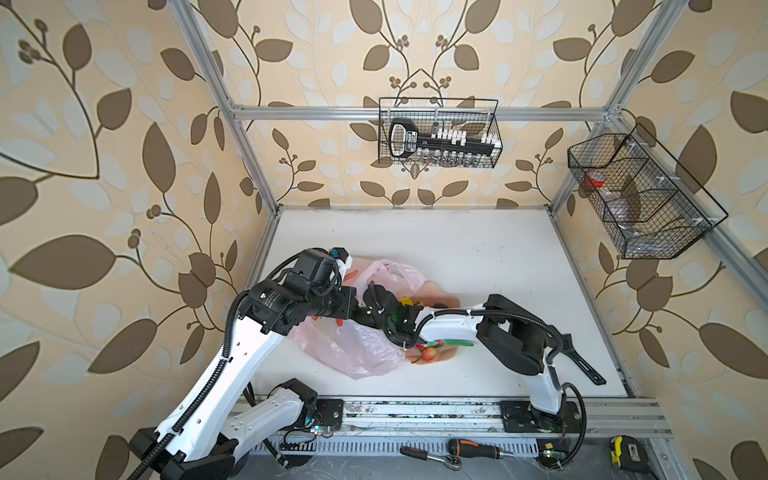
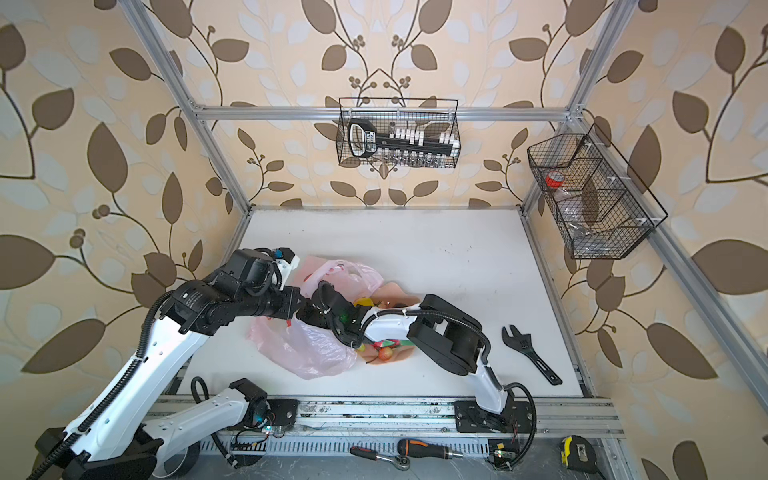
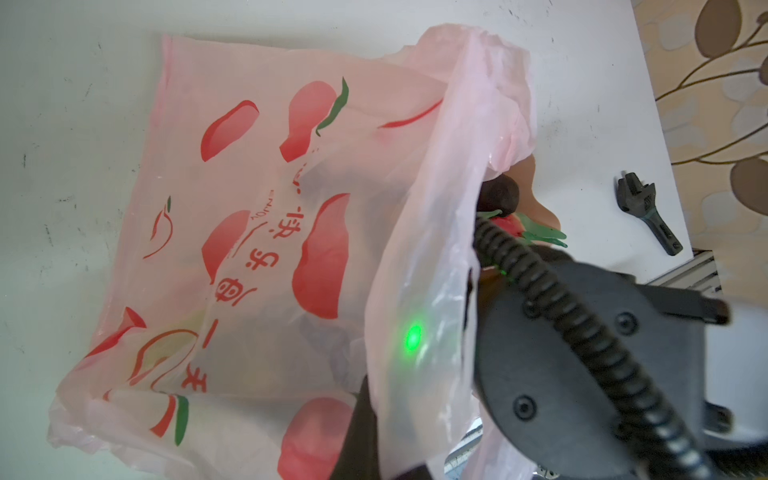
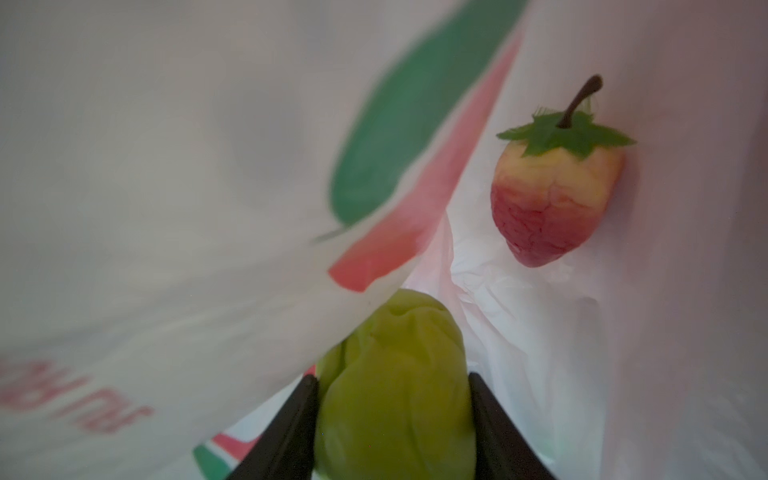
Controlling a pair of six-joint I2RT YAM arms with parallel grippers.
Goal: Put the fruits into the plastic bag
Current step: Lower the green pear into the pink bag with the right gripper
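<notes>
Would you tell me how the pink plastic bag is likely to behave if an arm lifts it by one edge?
The plastic bag will probably be floppy: its film crumples and folds on the table. It looks very light, thin enough for a green light to glow through, so a push may slide it. The strawberry-like fruit inside could roll as it sags.

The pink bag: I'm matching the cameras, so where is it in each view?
Top view: pink bag left of centre, lower half.
Top view: same place.
Left wrist: fills most of the picture.
Right wrist: seen from inside, around the green pear.
Shared landmark: black wrench, in all but right wrist.
</notes>
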